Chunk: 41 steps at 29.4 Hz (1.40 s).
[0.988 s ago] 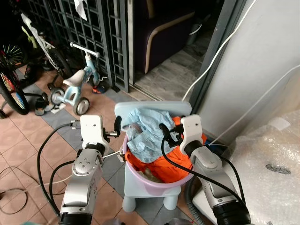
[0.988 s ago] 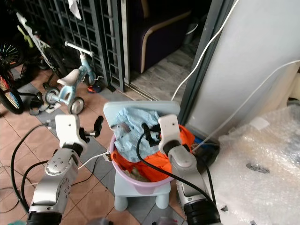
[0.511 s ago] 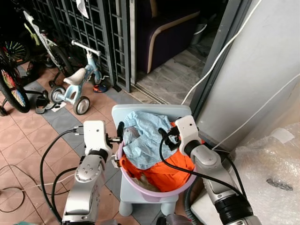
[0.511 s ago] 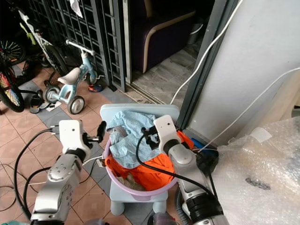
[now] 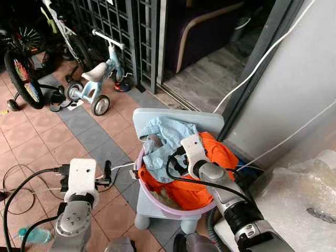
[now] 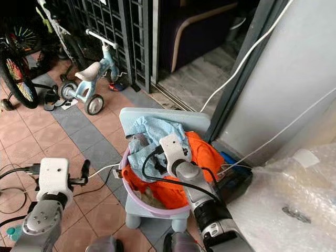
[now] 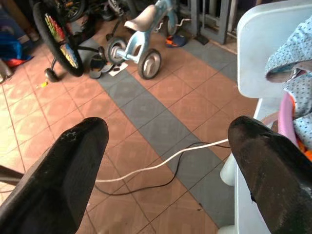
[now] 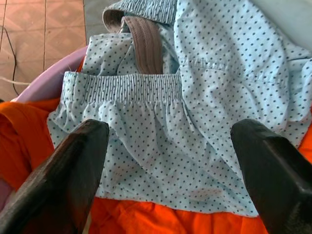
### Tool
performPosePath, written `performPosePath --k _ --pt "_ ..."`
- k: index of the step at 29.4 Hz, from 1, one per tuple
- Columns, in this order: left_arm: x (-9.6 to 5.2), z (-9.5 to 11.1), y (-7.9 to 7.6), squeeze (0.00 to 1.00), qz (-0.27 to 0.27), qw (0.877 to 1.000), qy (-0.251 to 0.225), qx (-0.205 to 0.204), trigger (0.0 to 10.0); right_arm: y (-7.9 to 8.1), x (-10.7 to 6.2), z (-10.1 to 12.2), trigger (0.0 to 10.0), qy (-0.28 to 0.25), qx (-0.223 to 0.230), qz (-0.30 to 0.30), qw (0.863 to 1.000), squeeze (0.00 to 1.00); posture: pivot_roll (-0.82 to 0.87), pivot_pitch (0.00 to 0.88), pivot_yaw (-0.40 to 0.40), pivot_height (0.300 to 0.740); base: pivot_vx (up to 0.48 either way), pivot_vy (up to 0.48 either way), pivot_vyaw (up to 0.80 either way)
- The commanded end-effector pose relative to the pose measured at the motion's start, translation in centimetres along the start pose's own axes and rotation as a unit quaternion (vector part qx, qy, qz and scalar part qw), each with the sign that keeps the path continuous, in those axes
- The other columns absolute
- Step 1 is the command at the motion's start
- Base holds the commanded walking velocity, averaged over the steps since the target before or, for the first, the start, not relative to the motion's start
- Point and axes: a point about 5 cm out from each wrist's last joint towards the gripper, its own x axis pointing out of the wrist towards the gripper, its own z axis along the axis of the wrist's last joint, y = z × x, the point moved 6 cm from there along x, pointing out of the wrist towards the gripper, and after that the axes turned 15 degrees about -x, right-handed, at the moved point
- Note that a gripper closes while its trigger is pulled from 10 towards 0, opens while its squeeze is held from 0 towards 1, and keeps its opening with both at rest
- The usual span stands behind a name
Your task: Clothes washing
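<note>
Our right gripper (image 8: pixel 165 161) hangs just over the laundry with its two black fingers (image 8: pixel 63 170) wide apart. Right under it lies a light blue dotted cloth (image 8: pixel 195 122) with a stretchy waistband. An orange cloth (image 5: pixel 210 184) sits below and beside the blue one. Both are piled in a purple basin (image 5: pixel 173 207), and the basin sits on a small pale blue chair (image 5: pixel 176 116).

Our left gripper (image 7: pixel 165 161) is off to the side of the chair, above the tiled floor (image 7: pixel 146 107), holding nothing. Its fingers (image 7: pixel 58 165) are spread apart too. Past them a white cable (image 7: pixel 161 161) runs along the floor, and farther off stands a little blue balance bike (image 7: pixel 141 34).
</note>
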Motion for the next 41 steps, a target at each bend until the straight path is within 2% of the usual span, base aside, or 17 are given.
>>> performPosePath --k 1,3,6,12,15,18,19,20,25,28,30,33,36,37,38,39,41 --pt "-0.6 0.1 0.6 0.0 0.01 1.0 0.006 -0.003 10.0 0.1 0.5 0.1 10.0 0.002 -0.009 0.005 1.0 0.0 0.18 0.173 -0.052 0.74 0.0 0.0 0.0" --pt "-1.1 0.1 0.9 0.0 0.014 1.0 0.009 -0.004 10.0 0.1 0.9 0.0 10.0 0.013 -0.014 0.001 1.0 0.0 0.19 0.187 -0.052 0.74 0.0 0.0 0.0" --pt "-2.1 0.5 -0.1 0.0 0.002 1.0 0.009 -0.018 10.0 0.0 1.6 -0.3 10.0 0.036 -0.024 -0.017 0.999 0.0 0.21 0.209 -0.051 0.74 0.0 0.0 0.0" --pt "-3.9 1.2 -1.7 0.0 -0.03 1.0 0.006 -0.006 10.0 0.8 1.9 -0.2 10.0 0.037 -0.04 -0.025 0.998 0.0 0.25 0.266 -0.054 0.74 0.0 0.0 0.0" --pt "-5.0 0.9 -2.5 0.0 -0.047 0.999 0.022 -0.006 10.0 1.9 2.2 -0.1 10.0 0.036 -0.033 -0.022 0.999 0.0 0.26 0.29 -0.061 0.74 0.0 0.0 0.0" --pt "-5.4 0.6 -3.6 0.0 -0.065 0.997 0.034 -0.015 10.0 4.1 2.4 0.0 10.0 0.039 -0.02 0.005 0.999 0.0 0.25 0.307 -0.07 0.74 0.0 0.0 0.0" --pt "-5.4 0.6 -3.8 0.0 -0.068 0.997 0.035 -0.015 10.0 5.1 2.5 0.1 6.9 0.039 0.0 0.019 0.999 0.0 0.24 0.314 -0.074 0.74 0.0 0.0 0.0" --pt "-5.5 0.7 -4.0 0.0 -0.07 0.997 0.036 -0.014 10.0 6.6 2.5 0.2 0.0 0.042 0.022 0.039 0.998 0.0 0.24 0.32 -0.08 0.74 0.0 0.0 0.0" --pt "-5.5 0.6 -4.1 0.0 -0.063 0.997 0.041 -0.02 10.0 10.5 2.3 0.8 0.0 0.033 0.03 0.083 0.996 0.0 0.23 0.329 -0.098 0.74 0.0 0.0 0.0" --pt "-5.6 0.4 -4.1 0.0 -0.059 0.997 0.044 -0.022 10.0 11.5 2.2 0.8 0.0 0.031 0.029 0.09 0.995 0.0 0.23 0.33 -0.107 0.74 0.0 0.0 0.0" --pt "-5.6 0.3 -4.2 0.0 -0.056 0.997 0.047 -0.024 10.0 11.3 2.2 0.7 0.0 0.032 0.032 0.084 0.995 0.0 0.22 0.327 -0.115 0.74 0.0 0.0 0.0" --pt "-5.5 0.2 -4.4 0.0 -0.055 0.997 0.047 -0.026 10.0 9.7 2.4 0.8 0.0 0.026 0.033 0.041 0.998 0.0 0.22 0.322 -0.125 0.74 0.0 0.0 0.0" --pt "-5.1 0.4 -4.4 0.0 -0.049 0.998 0.041 -0.028 10.0 8.7 2.6 2.1 0.0 0.0 0.049 0.032 0.998 0.0 0.21 0.313 -0.131 0.74 0.0 0.0 0.0" --pt "-4.9 0.7 -4.4 0.0 -0.044 0.998 0.034 -0.029 10.0 8.5 2.7 2.8 4.9 -0.016 0.045 0.034 0.998 0.0 0.21 0.303 -0.134 0.74 0.0 0.0 0.0" --pt "-4.6 0.9 -4.4 0.0 -0.041 0.998 0.028 -0.032 10.0 8.2 2.7 3.3 9.1 -0.026 0.04 0.035 0.998 0.0 0.2 0.294 -0.135 0.74 0.0 0.0 0.0" --pt "-4.3 1.1 -4.5 0.0 -0.043 0.998 0.023 -0.034 10.0 7.7 2.8 3.7 10.0 -0.034 0.039 0.033 0.998 0.0 0.2 0.285 -0.136 0.74 0.0 0.0 0.0" --pt "-3.8 1.2 -4.7 0.0 -0.046 0.998 0.019 -0.029 10.0 6.7 2.8 4.3 10.0 -0.053 0.044 0.03 0.997 0.0 0.19 0.273 -0.136 0.74 0.0 0.0 0.0"
